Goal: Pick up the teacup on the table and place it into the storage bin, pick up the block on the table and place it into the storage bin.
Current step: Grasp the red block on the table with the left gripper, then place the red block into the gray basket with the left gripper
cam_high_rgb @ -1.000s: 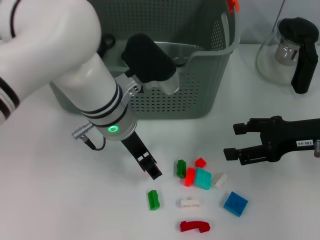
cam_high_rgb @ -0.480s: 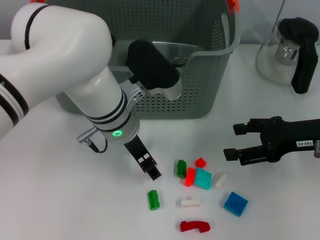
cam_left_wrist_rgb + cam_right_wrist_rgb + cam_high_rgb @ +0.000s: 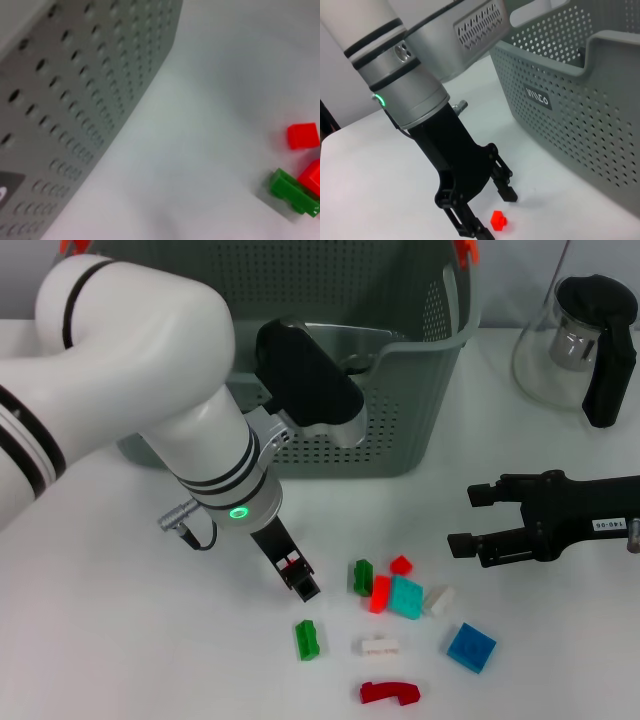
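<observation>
A: L claw [image 3: 300, 580] status?
B: Head view, center-low of frame, pointing down at the counter [image 3: 120, 640], tips just upper-left of the block cluster. In the R wrist view [image 3: 487, 212] fingers look spread, a small red block between them.

A: R claw [image 3: 462, 523]?
B: Right side of head frame, mid-height, hovering over counter, fingers apart, empty.

A: Storage bin [image 3: 400, 410]?
B: Grey perforated, top-center of head frame, orange clip at upper right corner. Black label w/ white letters visible in R wrist view [image 3: 538, 96].

A: Blocks?
B: Lower center of head frame: dark green block [image 3: 362, 576], red block [image 3: 380, 593], teal block [image 3: 406, 597], small red block [image 3: 401, 564], white piece [image 3: 438, 600] bunched together. Separate green block [image 3: 307, 639] just below L claw, white block [image 3: 380, 647], blue block [image 3: 471, 647], red curved piece [image 3: 389, 693] along bottom.

A: Teacup?
B: Can't tell, no clear teacup seen. Glass pot w/ black handle [image 3: 585, 345] upper right.
</observation>
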Controlling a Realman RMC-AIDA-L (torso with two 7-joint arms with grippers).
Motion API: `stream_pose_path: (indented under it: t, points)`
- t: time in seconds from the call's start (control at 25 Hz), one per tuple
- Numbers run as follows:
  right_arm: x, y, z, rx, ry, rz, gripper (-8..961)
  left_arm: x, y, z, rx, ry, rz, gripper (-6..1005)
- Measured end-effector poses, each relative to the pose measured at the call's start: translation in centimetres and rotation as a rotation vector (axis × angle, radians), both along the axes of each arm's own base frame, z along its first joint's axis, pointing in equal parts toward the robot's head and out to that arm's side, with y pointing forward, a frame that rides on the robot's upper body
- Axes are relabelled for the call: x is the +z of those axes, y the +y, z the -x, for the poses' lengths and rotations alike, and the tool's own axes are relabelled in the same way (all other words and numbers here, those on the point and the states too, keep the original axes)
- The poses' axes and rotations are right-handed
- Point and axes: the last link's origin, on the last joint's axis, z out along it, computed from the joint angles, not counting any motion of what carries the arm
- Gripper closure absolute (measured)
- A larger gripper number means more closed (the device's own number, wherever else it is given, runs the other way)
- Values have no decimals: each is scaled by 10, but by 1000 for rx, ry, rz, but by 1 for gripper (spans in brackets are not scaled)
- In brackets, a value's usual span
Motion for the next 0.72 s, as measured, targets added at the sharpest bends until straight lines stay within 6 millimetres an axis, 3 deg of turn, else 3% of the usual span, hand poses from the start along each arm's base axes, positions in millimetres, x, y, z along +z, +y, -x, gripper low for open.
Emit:
stream_pose_path:
  t: [0.2,0.44,0.64,0.72]
  points:
    - [1,0,0,0,-1,-1,7,-3,-2,0,-13,16,12,301]
    - [1,0,0,0,-2,-2,6,-5,-3,-1,-18,21,16,513]
    - [1,0,-1,-1,-3,-1,6,-4,-3,-3,-19,20,11,753]
    - [1,0,-2,-1,-5,-2,6,-2,-4,-6,-25,22,19,766]
